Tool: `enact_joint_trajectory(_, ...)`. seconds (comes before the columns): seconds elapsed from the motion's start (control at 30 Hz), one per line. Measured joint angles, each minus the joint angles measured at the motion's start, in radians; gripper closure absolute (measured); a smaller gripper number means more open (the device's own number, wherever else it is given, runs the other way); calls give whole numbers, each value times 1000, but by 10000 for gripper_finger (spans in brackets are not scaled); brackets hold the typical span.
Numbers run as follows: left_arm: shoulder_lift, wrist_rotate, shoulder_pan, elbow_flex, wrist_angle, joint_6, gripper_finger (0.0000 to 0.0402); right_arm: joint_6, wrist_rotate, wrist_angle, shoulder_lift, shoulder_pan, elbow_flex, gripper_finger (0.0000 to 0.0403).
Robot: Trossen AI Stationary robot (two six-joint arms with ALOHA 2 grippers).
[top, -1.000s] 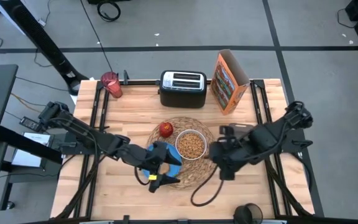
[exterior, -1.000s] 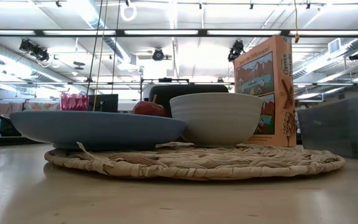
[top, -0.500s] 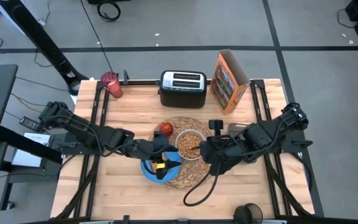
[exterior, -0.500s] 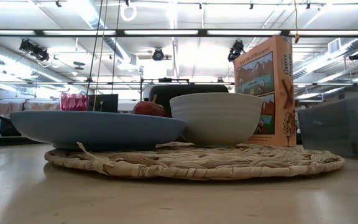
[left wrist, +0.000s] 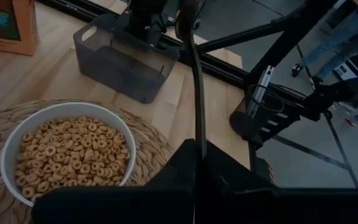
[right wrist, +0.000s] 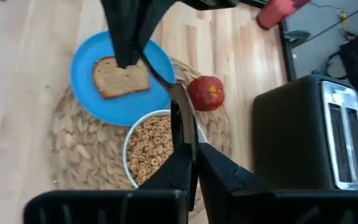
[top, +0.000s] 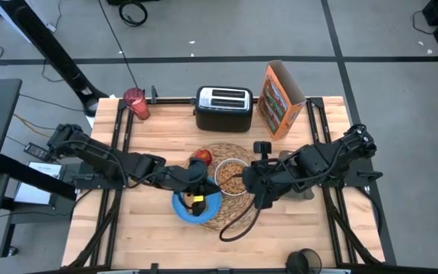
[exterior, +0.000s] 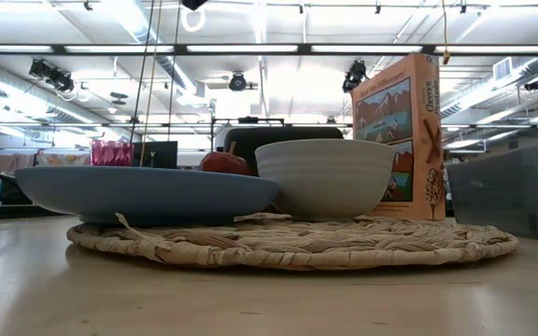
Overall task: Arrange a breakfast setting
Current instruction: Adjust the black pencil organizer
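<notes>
While both arms reached in over the pale wooden table [top: 158, 137], the left gripper [top: 195, 196] hung over the small blue plate [right wrist: 89, 68] with its fingers closed on the end of the spoon's handle. Right beneath those fingers lay the brown toast slice [right wrist: 107, 81], flat on the plate; whether the tips touched the bread could not be told. The plate sat on the large round woven straw placemat [exterior: 297, 245], at the mat's edge nearest the left arm.

The right gripper [right wrist: 191, 165] had its fingers shut tight on the thin metal spoon [right wrist: 178, 121] near its head. The handle ran forward from the fingertips to the left gripper, over the white bowl [exterior: 323, 177], which was filled with ring-shaped cereal and stood on the mat directly ahead of the right fingers, just beside the plate.

The red apple [right wrist: 205, 92] rested on the mat beyond the bowl from the right fingers, close to both bowl and plate. The translucent pink-red cup [top: 135, 103] stood well apart from both grippers, at the table's far corner on the left arm's side. Past the apple stood a black two-slot toaster [top: 223, 108], and beside it an upright orange cereal box [top: 280, 99]. A dark grey plastic bin [left wrist: 126, 62] sat on the table behind the right gripper, under that arm
</notes>
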Motion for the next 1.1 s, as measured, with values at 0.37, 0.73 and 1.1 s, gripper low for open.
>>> enact_joint_trajectory(0.37,-92,-6,-7,0,-138,21,398,132,-80,-10,-43,49,0,227)
enact_joint_trajectory(0.73,-257,-105,-49,0,-283,28,399,598,-273,-173,-95,298,-65,158)
enact_joint_trajectory(1.1,-278,-146,-57,1,-279,54,399,833,-508,105,-41,516,-383,153)
